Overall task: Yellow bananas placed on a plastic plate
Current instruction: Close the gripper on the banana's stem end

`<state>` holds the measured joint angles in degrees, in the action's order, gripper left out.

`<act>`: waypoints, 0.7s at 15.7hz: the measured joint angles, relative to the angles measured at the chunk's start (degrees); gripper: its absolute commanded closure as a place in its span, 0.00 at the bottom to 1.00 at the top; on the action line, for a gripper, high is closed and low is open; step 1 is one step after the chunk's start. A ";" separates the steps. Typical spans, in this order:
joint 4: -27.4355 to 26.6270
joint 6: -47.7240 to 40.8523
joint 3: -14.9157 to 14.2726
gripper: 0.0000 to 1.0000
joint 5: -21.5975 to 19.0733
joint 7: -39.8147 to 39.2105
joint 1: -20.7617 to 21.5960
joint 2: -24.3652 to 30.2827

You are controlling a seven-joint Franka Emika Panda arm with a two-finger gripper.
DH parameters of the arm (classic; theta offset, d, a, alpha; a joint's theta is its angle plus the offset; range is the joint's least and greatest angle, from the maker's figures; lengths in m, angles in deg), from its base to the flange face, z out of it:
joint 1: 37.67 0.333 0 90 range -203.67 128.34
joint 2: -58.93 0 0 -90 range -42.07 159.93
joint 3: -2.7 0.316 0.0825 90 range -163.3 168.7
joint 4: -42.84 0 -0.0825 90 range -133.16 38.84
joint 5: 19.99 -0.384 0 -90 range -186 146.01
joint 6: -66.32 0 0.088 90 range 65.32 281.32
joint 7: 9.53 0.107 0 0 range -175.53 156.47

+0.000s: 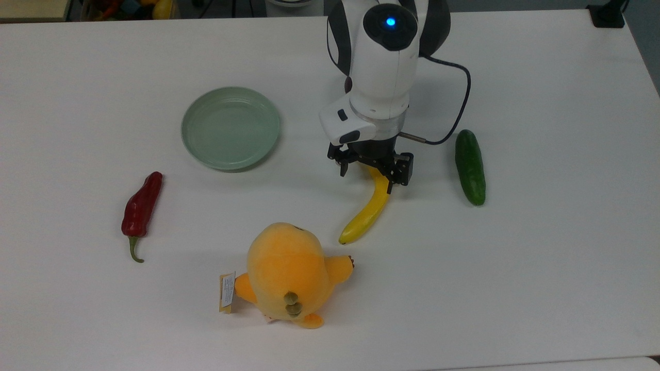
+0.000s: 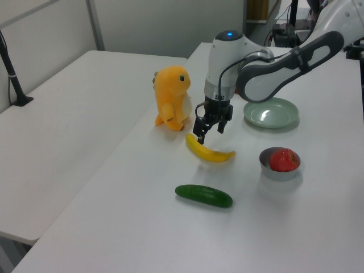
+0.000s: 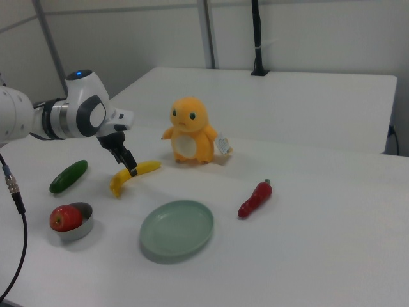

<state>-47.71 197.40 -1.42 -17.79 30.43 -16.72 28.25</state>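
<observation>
Hovering low over the stem end of the slim, curved, bright-yellow banana (image 1: pixel 369 208), your black two-finger hand (image 1: pixel 367 179) has its fingers spread apart, one on each side of the fruit, not clasping it; the banana lies flat on the white counter (image 1: pixel 541 268), well apart from the round pale mint-green plastic plate (image 1: pixel 230 128); in the top view, a plump orange plush toy (image 1: pixel 289 274) sits below the banana, a dark green cucumber (image 1: pixel 469 166) to its right.

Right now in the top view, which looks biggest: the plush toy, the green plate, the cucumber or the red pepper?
1. plush toy, slightly ahead of the plate
2. green plate
3. cucumber and red pepper: too alike to rank.
</observation>
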 measured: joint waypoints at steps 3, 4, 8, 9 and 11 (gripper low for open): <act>1.26 1.30 0.71 0.00 2.47 0.80 -0.12 -3.07; 1.39 1.77 1.79 0.00 3.33 0.95 -0.47 -3.69; 1.63 2.15 5.63 0.19 6.79 3.40 -1.74 -4.97; 1.67 2.15 5.89 0.50 7.22 3.60 -1.80 -5.01; 1.78 2.16 6.05 0.90 7.44 3.63 -1.82 -5.01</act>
<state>-45.94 199.56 4.62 -10.35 34.06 -18.54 23.24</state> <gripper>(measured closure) 0.106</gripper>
